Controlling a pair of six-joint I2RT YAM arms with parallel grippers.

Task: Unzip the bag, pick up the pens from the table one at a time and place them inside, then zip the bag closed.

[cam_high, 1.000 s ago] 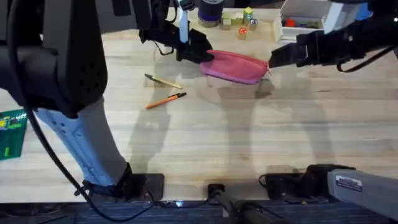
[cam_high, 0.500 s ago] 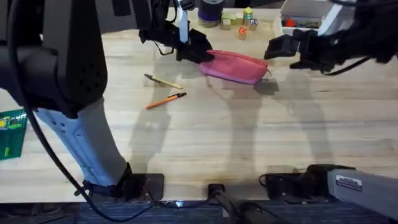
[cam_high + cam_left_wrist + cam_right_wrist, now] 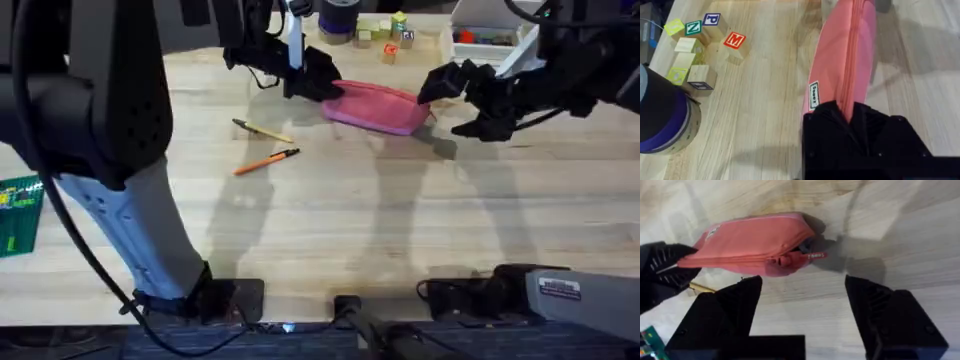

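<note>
Here the pink bag (image 3: 375, 106) lies on the light wooden worktop (image 3: 400, 230) toward its far side, long axis running left to right, its zipper along the top. In the right wrist view the zipper end nearest that camera has a small gap, with a pink pull tab (image 3: 812, 256) sticking out; in the left wrist view the zipper looks shut along the length that shows.

The left gripper (image 3: 318, 80) is at the bag's left end. Its black fingers (image 3: 860, 135) are closed on that end of the pouch, pinching the fabric right where the zipper line runs in, just beside a small white label (image 3: 813, 95).

The right gripper (image 3: 462, 100) hangs just beyond the bag's right end, apart from it. Its two black fingers (image 3: 885, 310) stand wide apart and hold nothing, with bare worktop and shadow between them.

The two pens lie on the worktop to the left of the bag and nearer the arm bases: the tan-yellow pen (image 3: 262, 131) farther back, the orange pen (image 3: 267, 161) just in front of it, both slanted and apart from each other.

Behind the bag stand lettered wooden blocks (image 3: 695, 50) and a purple round container (image 3: 662, 120).
</note>
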